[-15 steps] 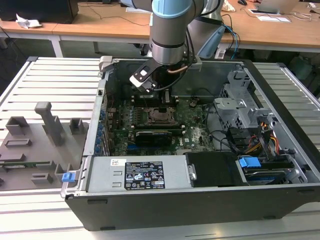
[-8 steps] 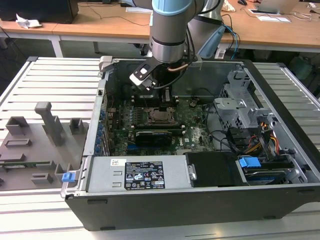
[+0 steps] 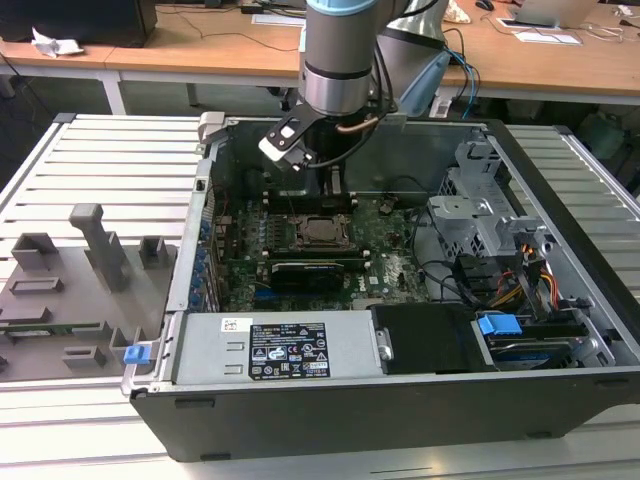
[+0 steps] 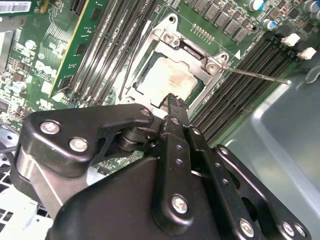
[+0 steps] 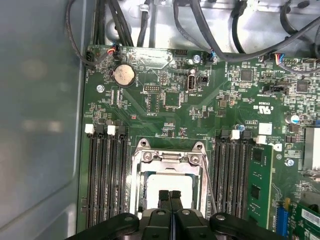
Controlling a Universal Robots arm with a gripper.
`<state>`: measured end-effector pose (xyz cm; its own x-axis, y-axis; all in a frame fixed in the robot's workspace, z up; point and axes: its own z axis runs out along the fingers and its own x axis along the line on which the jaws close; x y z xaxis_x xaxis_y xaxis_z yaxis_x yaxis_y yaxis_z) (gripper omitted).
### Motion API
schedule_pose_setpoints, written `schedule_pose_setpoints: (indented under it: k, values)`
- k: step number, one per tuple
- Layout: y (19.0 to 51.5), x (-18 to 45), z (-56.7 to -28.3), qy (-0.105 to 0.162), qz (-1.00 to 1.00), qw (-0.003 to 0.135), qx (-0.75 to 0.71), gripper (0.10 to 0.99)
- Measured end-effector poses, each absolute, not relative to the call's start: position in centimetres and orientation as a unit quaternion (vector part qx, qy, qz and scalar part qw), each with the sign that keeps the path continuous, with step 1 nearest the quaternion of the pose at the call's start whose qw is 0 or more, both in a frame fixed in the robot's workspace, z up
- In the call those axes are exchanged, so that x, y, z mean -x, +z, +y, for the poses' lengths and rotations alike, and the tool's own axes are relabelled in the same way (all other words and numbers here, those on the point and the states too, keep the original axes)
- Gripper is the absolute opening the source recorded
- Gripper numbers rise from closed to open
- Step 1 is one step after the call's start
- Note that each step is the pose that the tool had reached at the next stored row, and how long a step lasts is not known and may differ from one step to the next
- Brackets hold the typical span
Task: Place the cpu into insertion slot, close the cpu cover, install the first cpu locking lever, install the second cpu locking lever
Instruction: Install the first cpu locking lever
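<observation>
The cpu [image 5: 172, 182] lies flat in the insertion slot [image 3: 322, 231], its silver-grey face showing through the window of the cpu cover [image 5: 170, 157], which lies down over it. In the second wrist view the cpu [image 4: 165, 80] sits inside the cover frame [image 4: 196, 54]. A thin metal locking lever [image 4: 260, 75] sticks out free from one corner of the socket, and in the first wrist view this lever [image 5: 209, 185] runs along the cover's side. My gripper [image 5: 170, 196] is shut with nothing in it, its tips just above the cpu's near edge. In the exterior view the gripper [image 3: 326, 190] hangs over the socket's far side.
Long black memory slots [image 5: 105, 175] flank the socket on both sides. A black card [image 3: 310, 270] lies in front of it, with a drive cage [image 3: 480, 210] and cables toward the exterior view's right. The case wall [image 5: 40, 125] is close by. A grey fixture plate [image 3: 80, 270] sits outside the case.
</observation>
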<state>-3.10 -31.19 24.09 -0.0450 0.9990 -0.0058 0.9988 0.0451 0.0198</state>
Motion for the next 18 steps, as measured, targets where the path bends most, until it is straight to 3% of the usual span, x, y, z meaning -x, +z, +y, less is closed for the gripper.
schedule_pose_setpoints:
  k: [18]
  values:
    - [28.2, 3.1, -31.2, -0.002, 0.741, 0.017, -0.672, 0.106]
